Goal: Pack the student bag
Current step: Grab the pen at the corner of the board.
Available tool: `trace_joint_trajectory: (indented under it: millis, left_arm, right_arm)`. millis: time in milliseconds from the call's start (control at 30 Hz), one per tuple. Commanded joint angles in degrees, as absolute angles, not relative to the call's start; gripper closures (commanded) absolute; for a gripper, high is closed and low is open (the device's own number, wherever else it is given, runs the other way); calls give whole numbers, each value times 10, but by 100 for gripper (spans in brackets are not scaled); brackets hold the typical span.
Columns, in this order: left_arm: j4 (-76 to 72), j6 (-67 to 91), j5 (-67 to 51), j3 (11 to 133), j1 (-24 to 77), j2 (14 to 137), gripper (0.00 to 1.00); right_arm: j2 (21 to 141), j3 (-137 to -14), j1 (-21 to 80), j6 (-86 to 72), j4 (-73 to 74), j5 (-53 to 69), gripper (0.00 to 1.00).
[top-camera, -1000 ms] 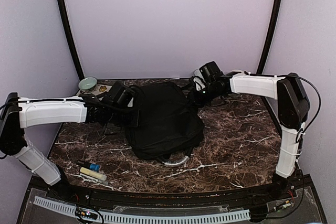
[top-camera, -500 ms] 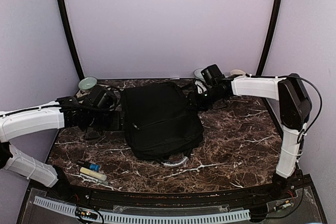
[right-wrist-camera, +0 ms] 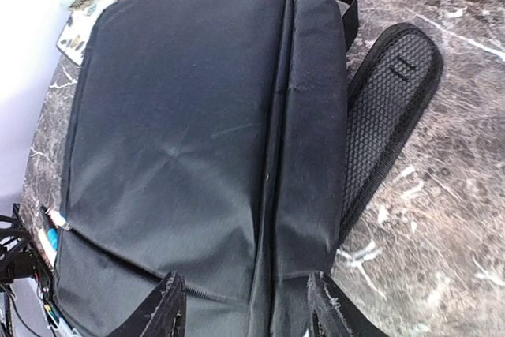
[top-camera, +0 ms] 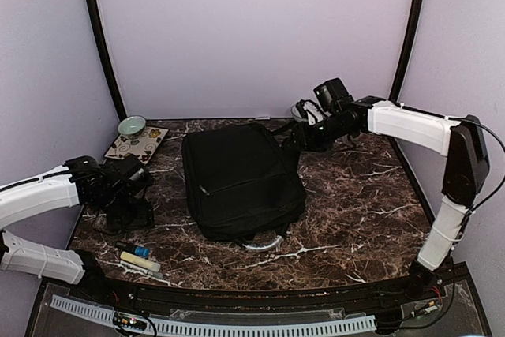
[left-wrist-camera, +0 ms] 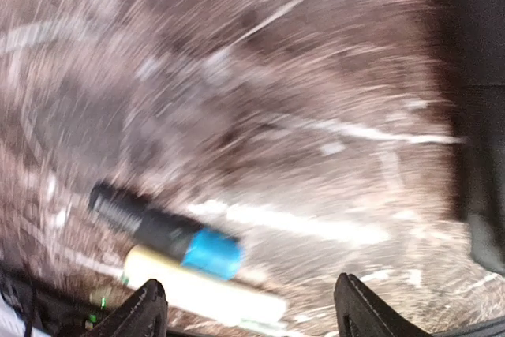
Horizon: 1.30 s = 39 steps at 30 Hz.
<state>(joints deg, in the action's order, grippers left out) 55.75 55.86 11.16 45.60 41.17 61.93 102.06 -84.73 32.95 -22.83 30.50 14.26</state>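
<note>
The student bag, black and soft, lies flat mid-table with its grey handle at the near end. In the right wrist view the student bag fills the frame, its padded strap lying beside it. My right gripper hovers open over the bag's far end, nothing between its fingers. My left gripper is left of the bag, apart from it. It stands open over a black marker with a blue cap and a cream pen. That view is motion-blurred.
The marker and cream pen lie near the front left edge. A pale green bowl and a patterned mat sit at the back left. A white object is at the back, behind my right gripper.
Both grippers opened and let go of the bag, which now lies flat. The left arm drew back left and nearer, over the pens. The right arm lifted back.
</note>
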Motion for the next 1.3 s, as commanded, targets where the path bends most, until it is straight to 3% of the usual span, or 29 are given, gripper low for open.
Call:
trace_joint_trajectory:
  millis: [0, 367, 700, 967, 1267]
  left_arm:
    - [628, 634, 54, 399, 347, 568, 25]
    - [494, 725, -38, 298, 195, 544, 29]
    - [469, 697, 1, 302, 104, 576, 38]
    - [492, 670, 21, 310, 77, 606, 39]
    - [415, 658, -5, 281, 70, 628, 59]
  right_arm:
    - [980, -806, 334, -244, 299, 131, 47]
    - [956, -776, 349, -256, 302, 130, 46]
    - [933, -737, 349, -246, 306, 129, 46]
    - [936, -741, 349, -237, 316, 128, 46]
    - [939, -742, 349, -241, 315, 129, 47]
